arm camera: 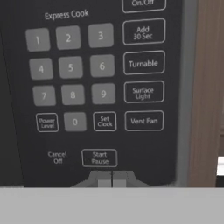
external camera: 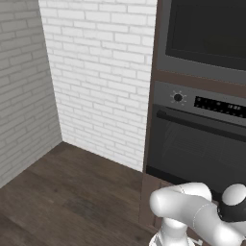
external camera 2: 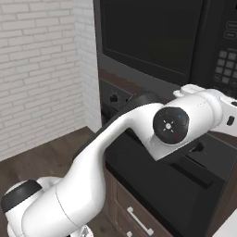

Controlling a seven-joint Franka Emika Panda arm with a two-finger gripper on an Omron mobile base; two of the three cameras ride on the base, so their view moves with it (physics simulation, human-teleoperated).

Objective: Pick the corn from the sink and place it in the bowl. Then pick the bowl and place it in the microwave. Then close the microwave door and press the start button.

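The microwave (external camera: 206, 33) sits built in above the oven, and its black glossy door (external camera 2: 148, 37) is closed flat against the front. In the hand view its keypad (arm camera: 87, 65) is very close. My gripper (arm camera: 112, 180) is shut, with its two fingertips pressed together and nothing between them. They sit right below the "Start Pause" button (arm camera: 99, 157), at or almost at the panel surface. The keypad (external camera 2: 227, 51) also appears at the right edge of the right base view, with my wrist reaching towards it. The corn and the bowl are hidden, and the sink is out of view.
A dark oven (external camera: 197, 144) with a round knob (external camera: 178, 97) and a bar handle is below the microwave. A brown cabinet side (arm camera: 210, 87) borders the keypad on the right. White brick walls (external camera: 96, 72) and dark wood floor (external camera: 72, 197) lie to the left.
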